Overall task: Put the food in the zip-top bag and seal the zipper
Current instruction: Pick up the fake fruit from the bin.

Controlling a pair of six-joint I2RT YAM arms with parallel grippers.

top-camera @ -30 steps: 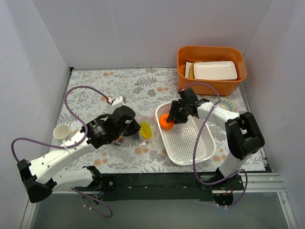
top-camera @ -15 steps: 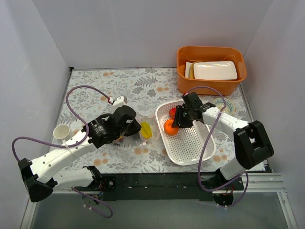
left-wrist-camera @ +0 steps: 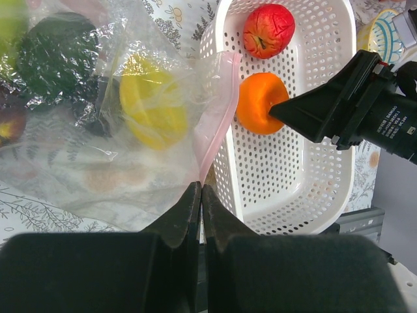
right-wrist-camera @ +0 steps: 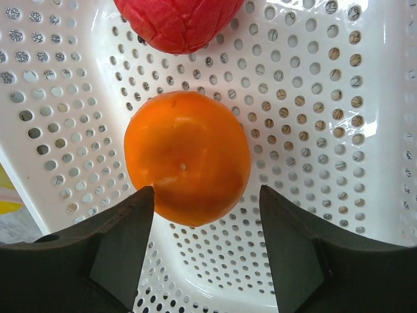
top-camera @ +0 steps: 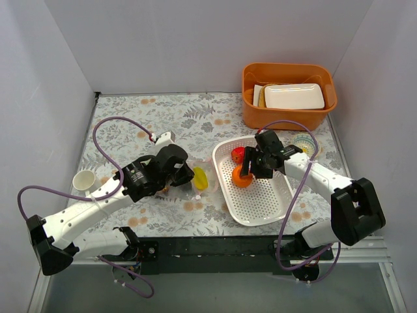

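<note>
- Shows, from above, a floral-patterned worktop with two white robot arms reaching in from the bottom edge.
- Left of centre: pinches the clear zip-top bag in the left gripper, jaws pressed fully together at the lower end of the pink zipper. Probably anchors that edge so the thin film cannot slide and the mouth faces the basket.
- Holds, inside the bag, a yellow-green fruit at the middle of the left wrist view and a dark green avocado at upper left. Hints at a dark maroon plum cut off by the left edge.
- Right of centre: sets the white perforated basket just beside the bag's mouth, seemingly to keep each transfer short.
- Keeps two fruits in the basket: an orange mid-frame in the right wrist view and a red apple near it at the top edge.
- Spreads the right gripper open, one dark finger on either side of the orange's lower half. Looks poised to close on it. Cannot tell whether the pads touch the peel.
- Suggests a task partly done: some fruit bagged, two pieces not yet bagged, zipper unsealed.
- Upper right: an orange tub with a white container inside. Far left: a small white cup. Both well apart from the action.
</note>
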